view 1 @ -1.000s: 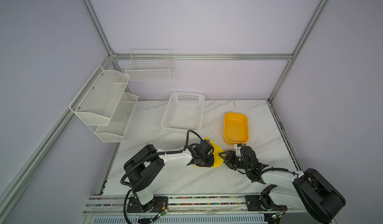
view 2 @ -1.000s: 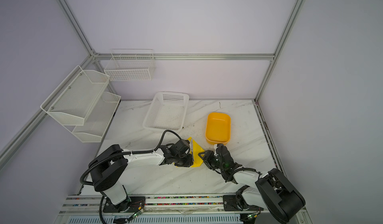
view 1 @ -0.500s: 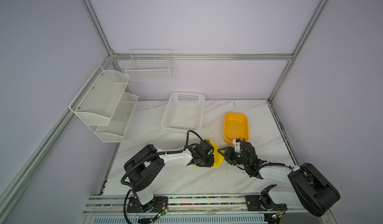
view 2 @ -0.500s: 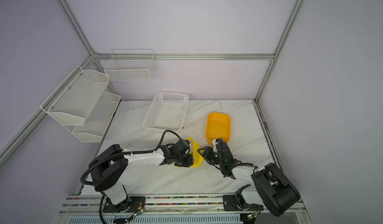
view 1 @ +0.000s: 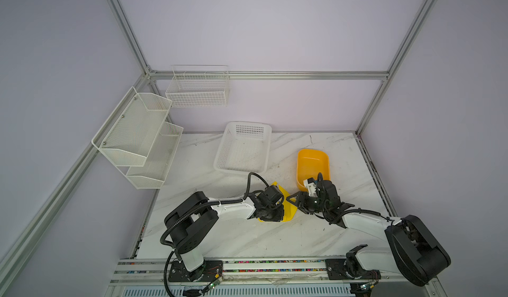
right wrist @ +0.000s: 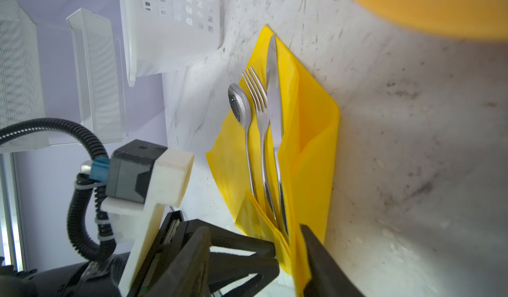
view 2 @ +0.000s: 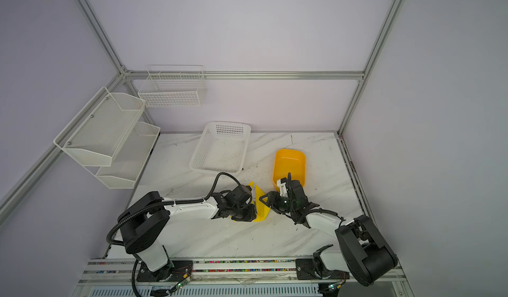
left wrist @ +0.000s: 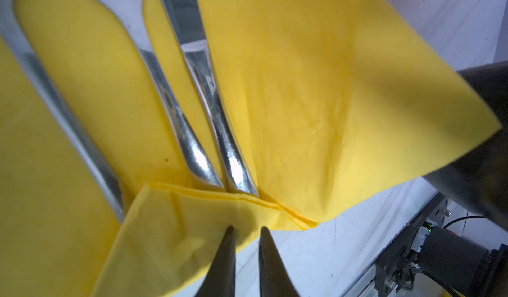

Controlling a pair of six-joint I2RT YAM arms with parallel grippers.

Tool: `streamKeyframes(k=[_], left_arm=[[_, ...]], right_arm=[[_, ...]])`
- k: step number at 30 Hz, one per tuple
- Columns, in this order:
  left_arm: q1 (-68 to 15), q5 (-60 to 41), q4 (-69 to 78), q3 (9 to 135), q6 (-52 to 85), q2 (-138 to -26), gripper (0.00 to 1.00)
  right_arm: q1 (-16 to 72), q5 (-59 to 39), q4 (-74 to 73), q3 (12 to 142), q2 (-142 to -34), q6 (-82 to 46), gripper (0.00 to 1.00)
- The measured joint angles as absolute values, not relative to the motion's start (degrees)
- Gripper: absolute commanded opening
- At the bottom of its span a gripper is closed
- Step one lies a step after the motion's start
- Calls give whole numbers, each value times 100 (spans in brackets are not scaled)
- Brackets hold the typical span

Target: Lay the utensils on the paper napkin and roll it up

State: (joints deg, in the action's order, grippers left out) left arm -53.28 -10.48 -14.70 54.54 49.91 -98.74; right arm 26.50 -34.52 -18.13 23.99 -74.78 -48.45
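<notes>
The yellow paper napkin (right wrist: 310,133) lies near the table's middle, mostly hidden between the two wrists in both top views (view 1: 290,211) (view 2: 261,206). On it lie the utensils side by side: spoon (right wrist: 239,106), fork (right wrist: 257,95) and knife (right wrist: 273,89). Their handles (left wrist: 233,161) run under a folded-up lower flap (left wrist: 178,227). My left gripper (left wrist: 246,228) is pinched narrowly on that flap's edge. My right gripper (right wrist: 254,229) stands open around the same end. Its far finger (right wrist: 316,254) presses against the napkin's raised side.
An orange-yellow plastic tub (view 1: 313,158) sits just behind the right wrist. A white perforated basket (view 1: 243,150) stands at the back centre. White wire racks (view 1: 137,133) hang on the left wall and another (view 1: 196,89) on the back wall. Marble tabletop (view 1: 247,240) lies in front.
The right wrist has shifted back toward the tub and closer to the napkin. The left arm has stayed still with its grip unchanged.
</notes>
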Motion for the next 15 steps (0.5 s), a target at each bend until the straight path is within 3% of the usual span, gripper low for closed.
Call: streamKeyframes(k=[15], left_arm=[[-5328,-1022,-1568,5454,4995,-9874,16]], right_arm=[[2786,-3741,-1044,2845,-7876,-4418,35]])
